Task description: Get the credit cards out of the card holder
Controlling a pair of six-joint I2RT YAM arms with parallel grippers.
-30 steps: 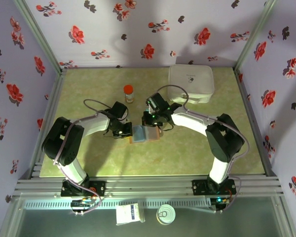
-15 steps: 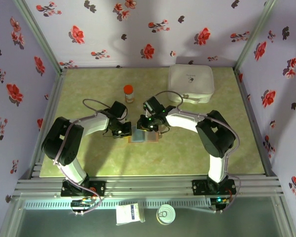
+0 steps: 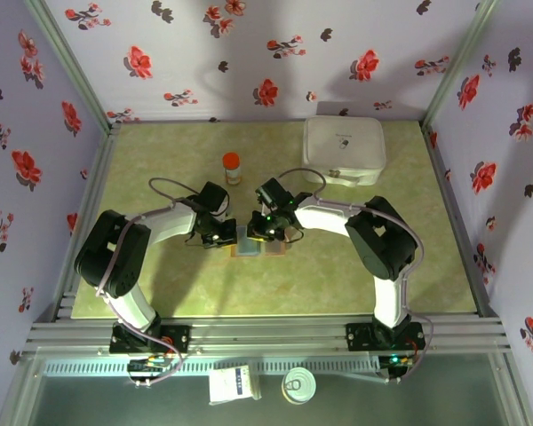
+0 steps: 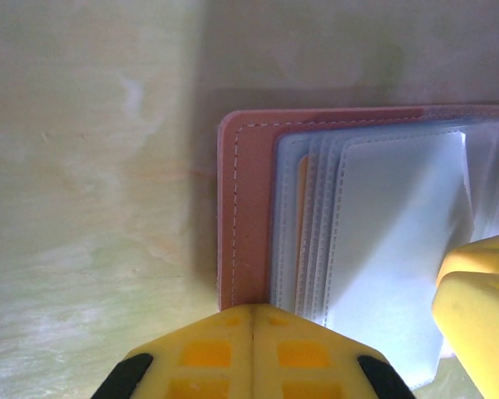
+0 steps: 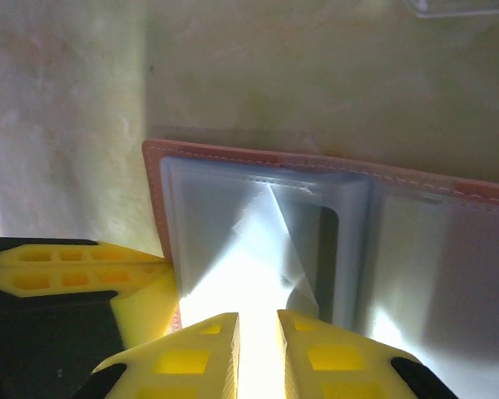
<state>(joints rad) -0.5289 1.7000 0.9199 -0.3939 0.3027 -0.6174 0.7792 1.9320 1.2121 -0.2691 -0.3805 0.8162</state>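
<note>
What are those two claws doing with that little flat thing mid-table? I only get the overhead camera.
Observer: The left wrist camera shows a brown card holder lying open, its clear sleeves fanned out.
Operator: Any cards inside?
Observer: The edge of an orange-yellow card peeks out between the sleeves.
Operator: And the right claw?
Observer: The right claw is part open over the sleeves, not pinching anything yet.
</note>
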